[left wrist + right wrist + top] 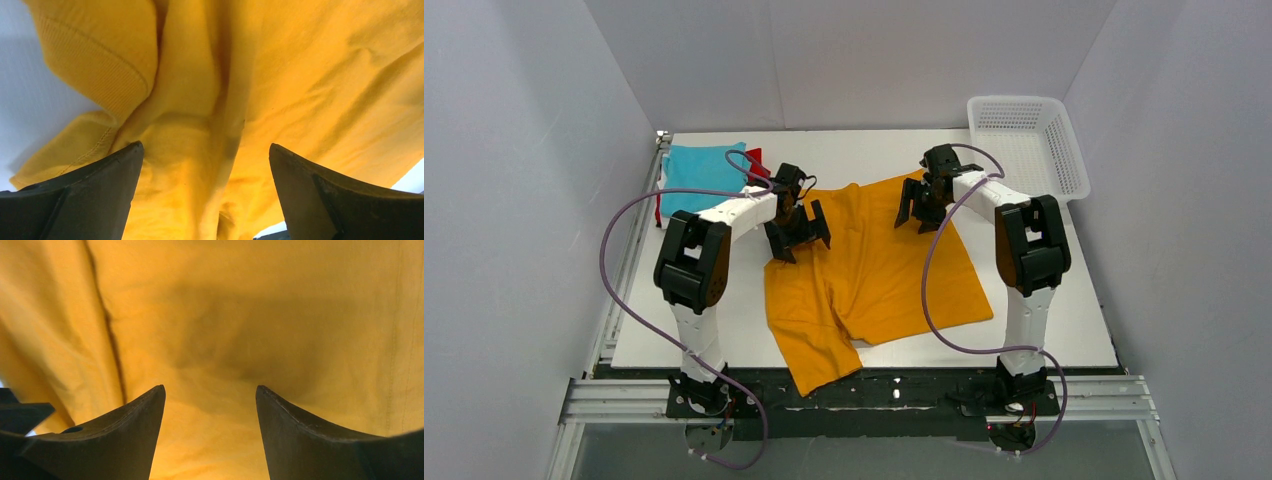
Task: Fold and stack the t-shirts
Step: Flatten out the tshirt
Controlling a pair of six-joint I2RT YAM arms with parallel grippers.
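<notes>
Orange t-shirt (874, 270) spread out, not folded yet
The left gripper (799, 235) and right gripper (919, 218) both stand wide open, holding nothing, at the shirt's top edge in the middle of the frame. The cloth is bunched under the left one, so it may grab a lump and fold crooked.

mustard-orange t-shirt (879, 270): plain, spread open mid-table (1044, 330), rumpled at its far-left edge, near-left flap lying past the near edge | turquoise t-shirt (699, 168): folded, far-left corner | red t-shirt (755, 157): under the turquoise one, edges peeking out
</notes>
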